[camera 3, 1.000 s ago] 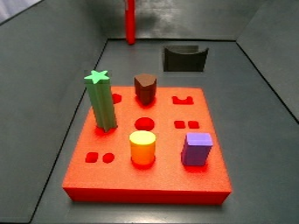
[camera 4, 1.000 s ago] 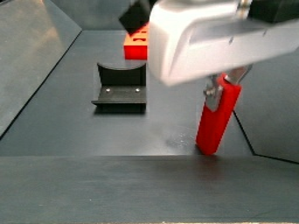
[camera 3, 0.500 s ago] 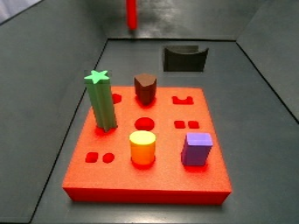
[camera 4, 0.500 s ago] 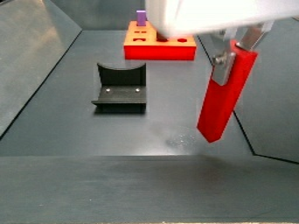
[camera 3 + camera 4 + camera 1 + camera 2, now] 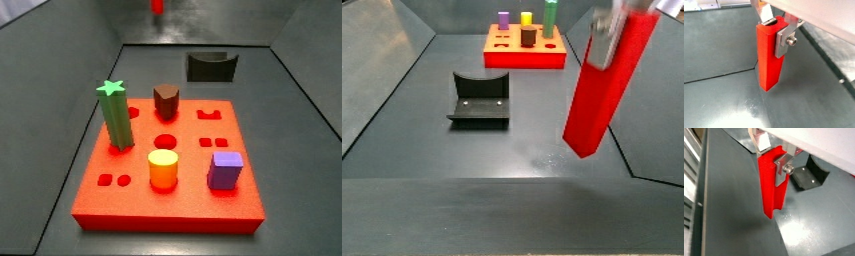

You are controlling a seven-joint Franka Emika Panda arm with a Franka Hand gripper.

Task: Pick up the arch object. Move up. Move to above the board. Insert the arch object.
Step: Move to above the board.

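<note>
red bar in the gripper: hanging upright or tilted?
Roughly upright. The gripper clamps the long red bar near its top; in a side view the bar hangs above the floor, slightly slanted.

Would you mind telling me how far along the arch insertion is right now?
Pick-up looks done: the gripper is shut on a long red piece, seemingly the arch object, which hangs clear of the floor. The lift is in hand. Left to do: carrying it above the board, far across the floor, and inserting it.
</note>
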